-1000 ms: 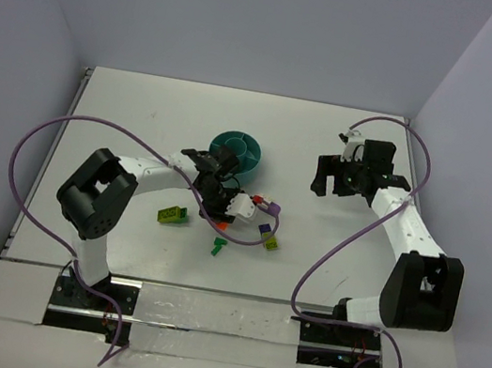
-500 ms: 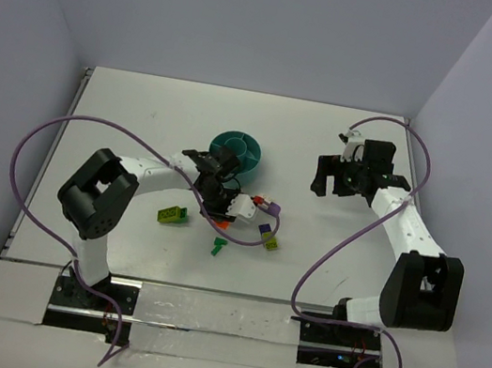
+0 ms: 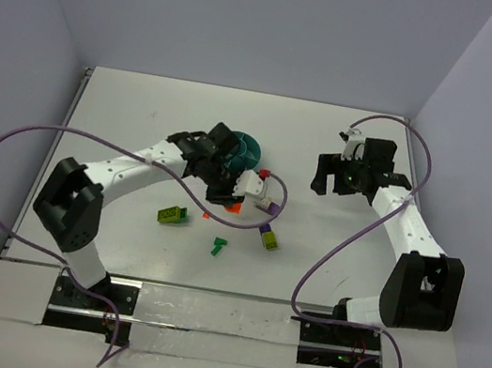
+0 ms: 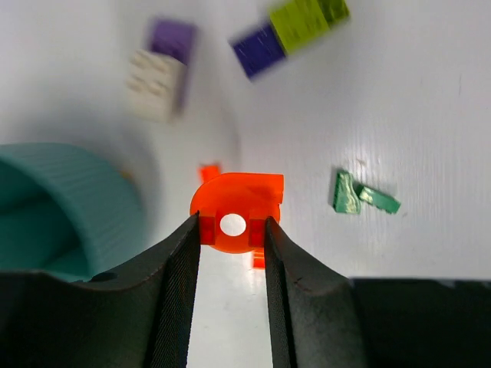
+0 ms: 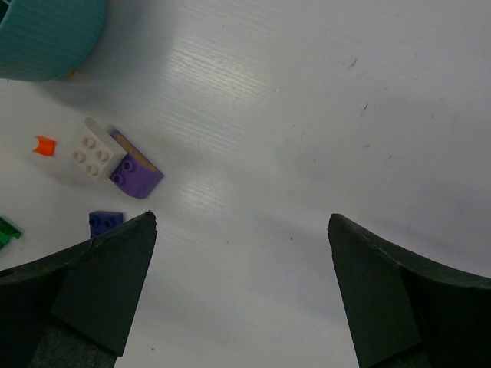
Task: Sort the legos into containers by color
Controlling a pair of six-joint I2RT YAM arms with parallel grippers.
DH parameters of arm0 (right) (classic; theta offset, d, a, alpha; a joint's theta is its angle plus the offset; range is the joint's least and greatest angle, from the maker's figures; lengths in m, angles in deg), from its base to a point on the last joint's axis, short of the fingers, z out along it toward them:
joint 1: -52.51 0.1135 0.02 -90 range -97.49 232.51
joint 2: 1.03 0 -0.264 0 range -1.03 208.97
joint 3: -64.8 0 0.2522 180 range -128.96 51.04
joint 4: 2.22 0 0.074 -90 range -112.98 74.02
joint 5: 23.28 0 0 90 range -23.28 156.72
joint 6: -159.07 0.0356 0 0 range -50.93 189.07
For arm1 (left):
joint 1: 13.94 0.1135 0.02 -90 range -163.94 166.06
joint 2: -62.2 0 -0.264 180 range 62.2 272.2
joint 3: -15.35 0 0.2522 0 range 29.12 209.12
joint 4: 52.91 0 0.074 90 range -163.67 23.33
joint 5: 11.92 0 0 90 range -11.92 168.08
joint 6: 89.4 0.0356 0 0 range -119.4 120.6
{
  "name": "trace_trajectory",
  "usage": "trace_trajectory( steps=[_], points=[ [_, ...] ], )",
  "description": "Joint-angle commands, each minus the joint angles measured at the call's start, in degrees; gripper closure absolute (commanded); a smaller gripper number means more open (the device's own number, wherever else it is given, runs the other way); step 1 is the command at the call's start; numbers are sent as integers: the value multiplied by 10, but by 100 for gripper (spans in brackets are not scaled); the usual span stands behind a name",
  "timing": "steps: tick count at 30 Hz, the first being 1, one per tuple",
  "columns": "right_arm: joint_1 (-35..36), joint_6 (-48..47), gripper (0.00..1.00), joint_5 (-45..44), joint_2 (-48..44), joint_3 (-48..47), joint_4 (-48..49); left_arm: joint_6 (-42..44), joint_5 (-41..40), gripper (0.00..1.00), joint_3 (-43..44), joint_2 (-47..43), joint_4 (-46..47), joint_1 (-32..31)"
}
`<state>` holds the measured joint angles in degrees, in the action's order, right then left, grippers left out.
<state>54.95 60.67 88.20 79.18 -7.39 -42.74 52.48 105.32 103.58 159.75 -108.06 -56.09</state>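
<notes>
One orange lego [image 4: 238, 198] pinched in left claw [image 4: 232, 230] aloft; right claw [image 5: 242, 253] wide.

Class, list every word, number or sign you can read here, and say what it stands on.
None can be read.
Bricks: stud marks, if any, too small or blurred.
Teal bowl: plain, no label.
Orange piece: no print.

Mid-table [image 3: 143, 118]: bowl [image 3: 254, 150], with the left arm partly over it. On the bowl's near side: left pincer [image 4: 232, 224], small piece [image 4: 236, 201] between its fingers. Right of that pincer: two-block brick [image 5: 115, 162], seemingly apart from the bowl. Nearer the bases: second paired brick [image 3: 268, 238] and flat bit [image 3: 218, 246]. To their left: long brick [image 3: 171, 215]. Well right of all bricks, over the table: right pincer [image 5: 239, 224].
</notes>
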Motion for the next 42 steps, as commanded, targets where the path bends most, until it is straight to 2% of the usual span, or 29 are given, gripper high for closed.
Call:
trace_trajectory(
  steps=[1, 4, 9, 14, 19, 31, 42],
  points=[
    [-1, 1, 0, 11, -2, -31, -2, -88, 44, 91, 74, -69, -19, 14],
    [-1, 3, 0, 13, -1, -36, -5, -150, 0, 94, 110, -72, 14, 34],
    [-1, 7, 0, 17, 1, -45, -7, -242, -73, 98, 163, -24, 81, 77],
    [0, 5, 0, 13, 0, -46, -8, -297, -125, 99, 188, 23, 132, 97],
    [-1, 5, 0, 12, 0, -44, -8, -310, -159, 98, 200, 56, 156, 105],
    [-1, 5, 0, 15, 8, -42, -8, -320, -160, 95, 205, 89, 178, 110],
    [-1, 4, 0, 14, 9, -42, -7, -320, -149, 83, 206, 104, 176, 110]
  ],
)
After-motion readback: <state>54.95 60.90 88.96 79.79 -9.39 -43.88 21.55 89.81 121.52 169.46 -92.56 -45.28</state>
